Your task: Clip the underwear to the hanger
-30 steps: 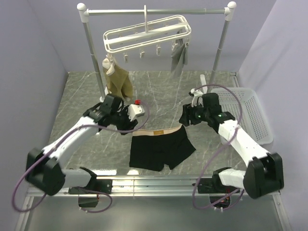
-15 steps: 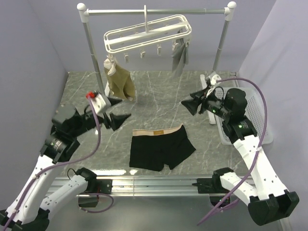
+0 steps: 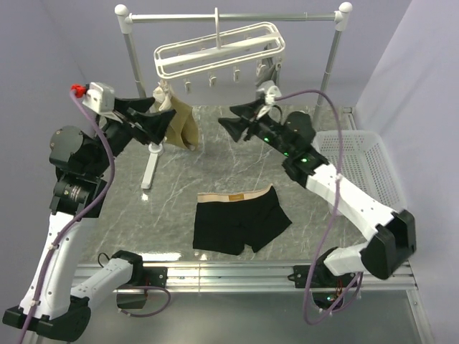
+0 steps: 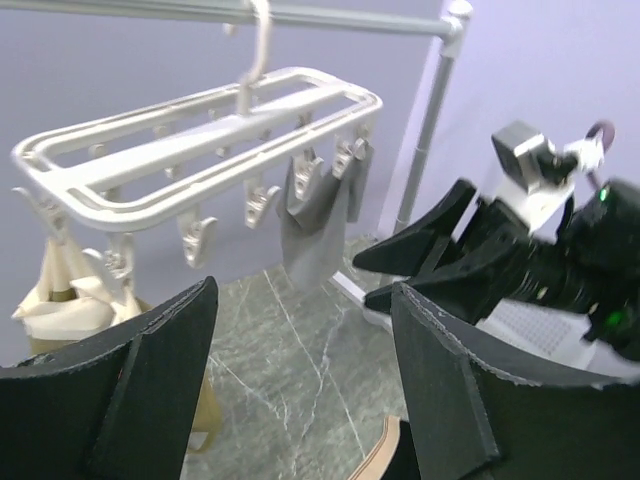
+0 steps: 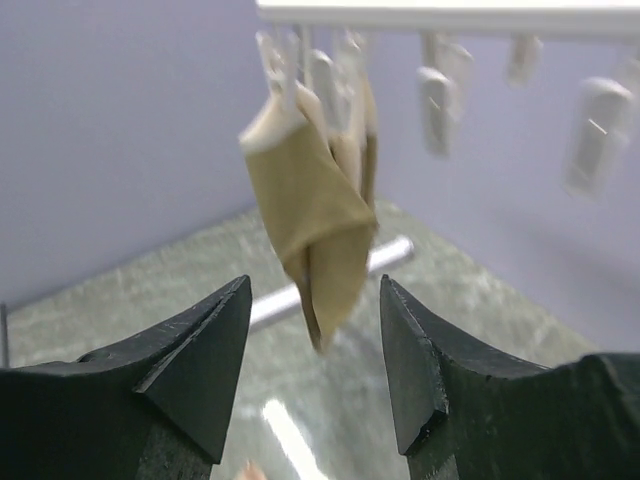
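Observation:
The black underwear (image 3: 239, 219) with a tan waistband lies flat on the marble table, front centre. A strip of its waistband (image 4: 380, 462) shows at the bottom of the left wrist view. The white hanger (image 3: 215, 52) hangs by its hook from the metal rail, tilted, with empty clips along its lower rail; it also shows in the left wrist view (image 4: 190, 155). My left gripper (image 3: 152, 119) is open and empty, raised at the left, pointing right. My right gripper (image 3: 231, 120) is open and empty, raised below the hanger, pointing left. Both are well above the underwear.
A tan garment (image 3: 177, 120) hangs clipped at the hanger's left end, also in the right wrist view (image 5: 315, 215). A grey garment (image 3: 267, 87) hangs at its right end. The metal rail (image 3: 229, 17) stands on grey posts. A white basket (image 3: 362, 161) sits at the right.
Both arms have risen from the table near the underwear's waistband to just below the hanger, grippers open and empty. The underwear has stayed flat where it was.

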`<state>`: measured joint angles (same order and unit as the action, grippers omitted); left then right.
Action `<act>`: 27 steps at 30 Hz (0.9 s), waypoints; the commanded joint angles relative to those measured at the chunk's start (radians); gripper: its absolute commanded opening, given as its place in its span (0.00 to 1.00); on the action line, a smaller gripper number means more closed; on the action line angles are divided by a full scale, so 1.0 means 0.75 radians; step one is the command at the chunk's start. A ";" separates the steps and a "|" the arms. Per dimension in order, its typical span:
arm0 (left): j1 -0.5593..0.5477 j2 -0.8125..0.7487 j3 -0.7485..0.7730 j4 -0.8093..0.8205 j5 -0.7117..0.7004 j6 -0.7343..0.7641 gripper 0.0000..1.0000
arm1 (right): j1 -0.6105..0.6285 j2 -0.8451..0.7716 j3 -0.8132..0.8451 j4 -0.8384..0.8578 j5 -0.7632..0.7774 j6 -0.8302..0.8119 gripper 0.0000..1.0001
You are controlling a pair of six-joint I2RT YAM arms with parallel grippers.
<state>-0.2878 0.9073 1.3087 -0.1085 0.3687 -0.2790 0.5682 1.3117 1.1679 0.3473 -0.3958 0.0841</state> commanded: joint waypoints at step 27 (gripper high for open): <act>0.224 0.038 0.022 0.173 0.048 -0.242 0.79 | 0.245 0.748 0.615 0.564 0.444 -0.147 0.61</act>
<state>-0.1242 0.9367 1.2938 -0.0048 0.3950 -0.4744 0.7437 1.8595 1.5646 0.7033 -0.0883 -0.0029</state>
